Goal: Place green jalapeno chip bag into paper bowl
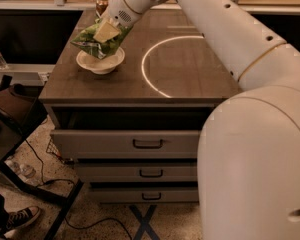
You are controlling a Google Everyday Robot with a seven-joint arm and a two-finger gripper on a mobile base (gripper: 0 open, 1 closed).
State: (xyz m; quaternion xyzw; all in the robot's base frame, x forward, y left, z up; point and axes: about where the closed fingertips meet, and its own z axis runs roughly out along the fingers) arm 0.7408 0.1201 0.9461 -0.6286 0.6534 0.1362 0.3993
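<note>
1 claw (106,31) releasing 1 green jalapeno chip bag (96,44) over 1 paper bowl (101,65), 1 can (102,3), 3 drawers (125,144).

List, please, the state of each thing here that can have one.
gripper: over the paper bowl, opening to release the green jalapeno chip bag
green jalapeno chip bag: being released, tilted over the bowl
paper bowl: upright, under the bag
top drawer: pulled out
lower drawers: shut
can: upright

Can (102,3) at back; wht ring (142,66) on tabletop (90,86); sneaker (21,217) btm-left.
</note>
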